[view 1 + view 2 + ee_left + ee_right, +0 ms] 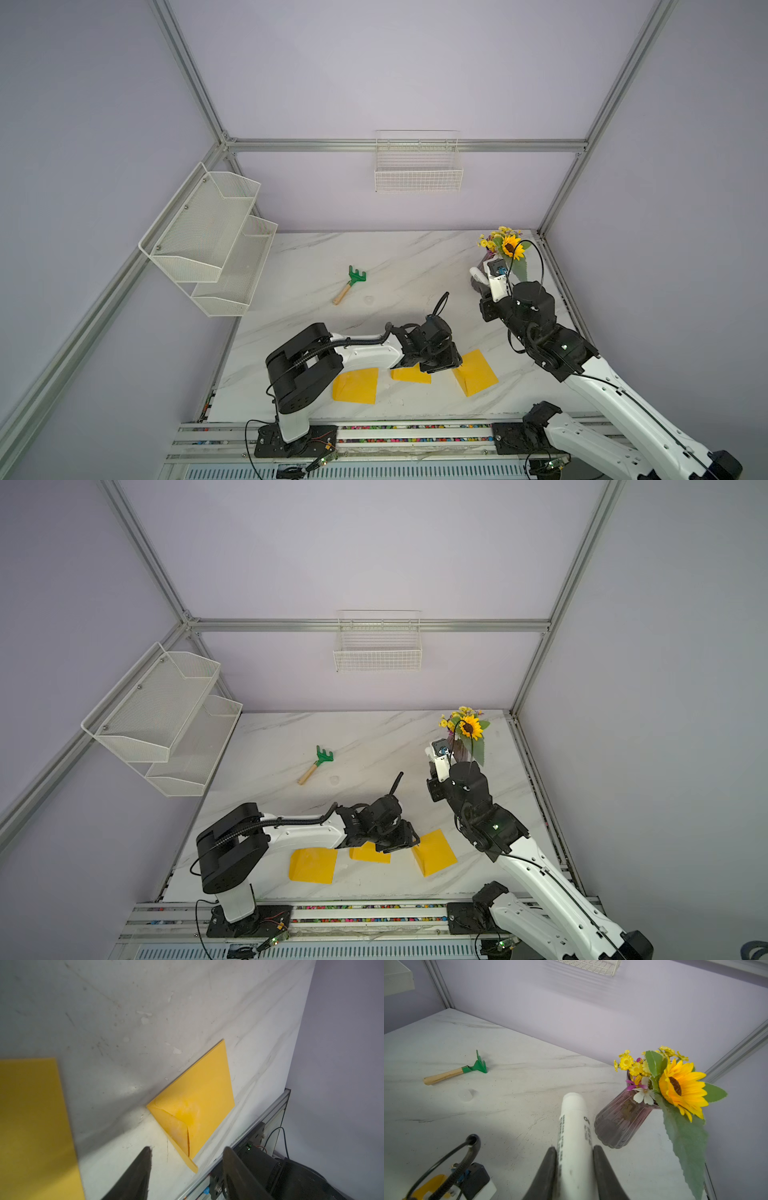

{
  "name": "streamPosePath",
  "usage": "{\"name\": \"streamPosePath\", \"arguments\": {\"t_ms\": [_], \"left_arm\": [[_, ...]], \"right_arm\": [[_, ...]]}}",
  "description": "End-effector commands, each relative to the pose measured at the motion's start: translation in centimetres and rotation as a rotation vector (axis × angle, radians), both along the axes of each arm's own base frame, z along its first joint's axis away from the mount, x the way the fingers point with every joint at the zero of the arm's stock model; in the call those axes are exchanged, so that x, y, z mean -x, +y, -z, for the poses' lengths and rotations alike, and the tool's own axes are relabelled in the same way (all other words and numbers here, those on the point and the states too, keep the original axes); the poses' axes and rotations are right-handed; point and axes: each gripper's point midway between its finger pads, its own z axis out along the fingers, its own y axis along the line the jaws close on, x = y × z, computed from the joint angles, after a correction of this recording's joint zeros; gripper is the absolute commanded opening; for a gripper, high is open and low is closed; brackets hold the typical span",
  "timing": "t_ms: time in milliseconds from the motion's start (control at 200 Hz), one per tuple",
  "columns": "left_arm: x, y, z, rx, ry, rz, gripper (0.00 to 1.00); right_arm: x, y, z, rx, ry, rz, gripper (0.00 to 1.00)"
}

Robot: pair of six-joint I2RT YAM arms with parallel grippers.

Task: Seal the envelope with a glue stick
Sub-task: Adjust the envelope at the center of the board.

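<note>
My right claw (pixel 575 1147) is clamped on the glue stick (pixel 574 1118), with one black finger pressing each side of its white tube. The stick points away from the claw toward the far wall, over the far right part of the table (pixel 512 1076). Its free end is just left of the purple vase (pixel 618 1124). The other end is cut off by the picture edge and the label print is too blurred to read. I cannot tell if the pale tip is a cap or bare glue. In both top views my own wrist hides most of the stick and part of the vase.

My left claw (pixel 186 1149) stands apart, with nothing gripped, low over the near part of the table. Just beyond its tips lies the right yellow envelope (pixel 199 1095), with its flaps folded over. I cannot tell whether they are stuck down. The middle yellow piece (pixel 31 1126) is only a blur, cut off in the wrist view. In both top views the claw covers part of it, so its shape is not sure. The left yellow envelope (pixel 355 386) lies beside the elbow of my left arm.

All three yellow pieces are well apart from the stick.

Farther out, a green rake (pixel 454 1073) lies left of the middle. Near it is a small pale round spot (pixel 467 1095) that I cannot identify. A wire basket (pixel 417 174) hangs on the far wall, and a mesh shelf (pixel 208 237) on the left wall.
</note>
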Motion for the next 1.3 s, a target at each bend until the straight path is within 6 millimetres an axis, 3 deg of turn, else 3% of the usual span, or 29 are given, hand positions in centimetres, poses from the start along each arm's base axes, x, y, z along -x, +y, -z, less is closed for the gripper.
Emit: {"name": "streamPosePath", "arguments": {"t_ms": [0, 210, 490, 675, 840, 935, 1075, 1195, 1295], "left_arm": [[0.2, -0.9, -0.1, 0.016, 0.083, -0.047, 0.56], [-0.5, -1.8, 0.5, 0.015, 0.110, -0.034, 0.52], [-4.3, -2.9, 1.1, 0.022, 0.084, -0.031, 0.49], [-7.0, -5.0, 1.3, 0.006, 0.044, 0.020, 0.50], [-8.2, -6.6, 2.1, 0.006, 0.035, 0.089, 0.49], [-8.6, -5.5, 1.6, -0.052, -0.029, 0.120, 0.51], [-8.9, -2.2, -1.1, -0.142, -0.189, 0.155, 0.53], [-7.7, 0.3, -2.9, -0.183, -0.249, 0.198, 0.54], [-5.8, 1.3, -2.9, -0.190, -0.251, 0.240, 0.52]], "right_arm": [[0.4, -0.6, -1.9, -0.028, -0.059, 0.015, 0.00], [0.4, -0.5, -2.2, -0.030, -0.072, 0.009, 0.00], [0.0, -0.6, -1.7, -0.007, -0.059, 0.021, 0.00], [-0.2, -0.4, -1.4, -0.001, -0.043, 0.018, 0.00], [0.1, -1.1, -1.4, -0.002, -0.047, 0.047, 0.00], [0.0, -1.6, -1.7, 0.000, -0.051, 0.079, 0.00], [0.4, -2.3, -2.1, -0.005, -0.046, 0.108, 0.00], [0.7, -2.6, -2.0, -0.003, -0.035, 0.120, 0.00], [0.8, -2.7, -1.6, 0.001, -0.023, 0.117, 0.00]]}}
